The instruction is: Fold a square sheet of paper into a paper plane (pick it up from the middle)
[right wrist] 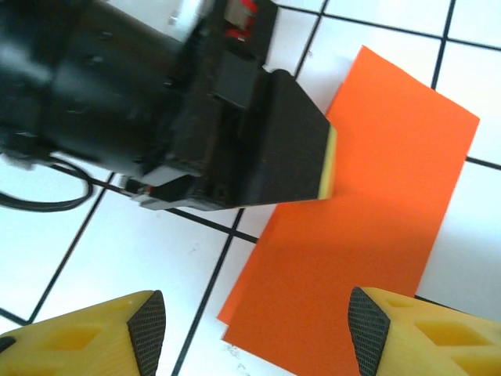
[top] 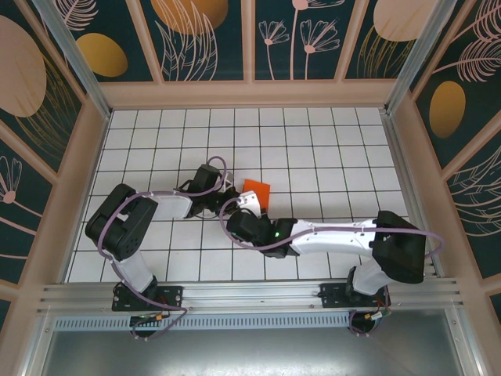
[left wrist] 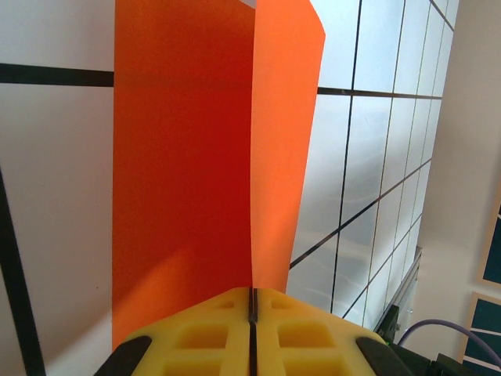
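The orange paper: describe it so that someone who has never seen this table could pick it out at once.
Find the white tiled table, then look near its middle. There the left gripper is shut on the orange paper, a thin sheet resting partly on the tiles. Nothing else on the tiles is orange.

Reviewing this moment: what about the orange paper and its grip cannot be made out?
Top external: the left gripper and right gripper cover much of the thin orange folded paper; its outline and folds are unreadable.
Left wrist: the frame's top edge cuts the paper off; the shut left gripper hides its near edge.
Right wrist: the left gripper's black finger hides the paper beneath; the open right gripper's fingers run off the bottom.
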Controlling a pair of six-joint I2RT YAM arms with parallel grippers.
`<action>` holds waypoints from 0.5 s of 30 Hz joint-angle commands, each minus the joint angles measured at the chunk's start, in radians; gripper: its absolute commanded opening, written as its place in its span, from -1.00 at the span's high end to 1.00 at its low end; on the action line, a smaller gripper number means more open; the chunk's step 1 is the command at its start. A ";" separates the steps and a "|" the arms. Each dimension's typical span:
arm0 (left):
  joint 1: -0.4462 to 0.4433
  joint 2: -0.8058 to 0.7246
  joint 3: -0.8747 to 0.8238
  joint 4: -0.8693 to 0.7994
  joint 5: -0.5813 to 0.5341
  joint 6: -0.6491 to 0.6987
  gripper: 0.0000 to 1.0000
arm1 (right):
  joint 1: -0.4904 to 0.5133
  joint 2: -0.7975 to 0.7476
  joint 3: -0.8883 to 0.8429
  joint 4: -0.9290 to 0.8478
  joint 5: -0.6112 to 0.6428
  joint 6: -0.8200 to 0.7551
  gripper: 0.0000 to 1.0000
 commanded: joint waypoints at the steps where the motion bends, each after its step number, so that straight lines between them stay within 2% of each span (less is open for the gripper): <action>1: 0.005 -0.028 -0.013 -0.003 -0.005 0.010 0.81 | 0.010 -0.030 -0.035 0.091 0.034 -0.096 -0.37; 4: 0.005 -0.028 -0.021 0.001 -0.003 0.010 0.81 | 0.024 -0.039 -0.061 0.130 0.071 -0.161 -0.42; 7: 0.005 -0.022 -0.021 0.001 -0.002 0.011 0.82 | -0.006 -0.030 -0.031 0.020 0.064 -0.079 -0.54; 11: 0.005 -0.012 -0.009 0.001 -0.002 0.009 0.81 | -0.031 0.012 0.000 -0.065 0.032 -0.047 -0.44; 15: 0.005 -0.015 -0.005 -0.007 -0.004 0.013 0.82 | -0.017 0.003 -0.010 -0.071 0.046 -0.037 -0.48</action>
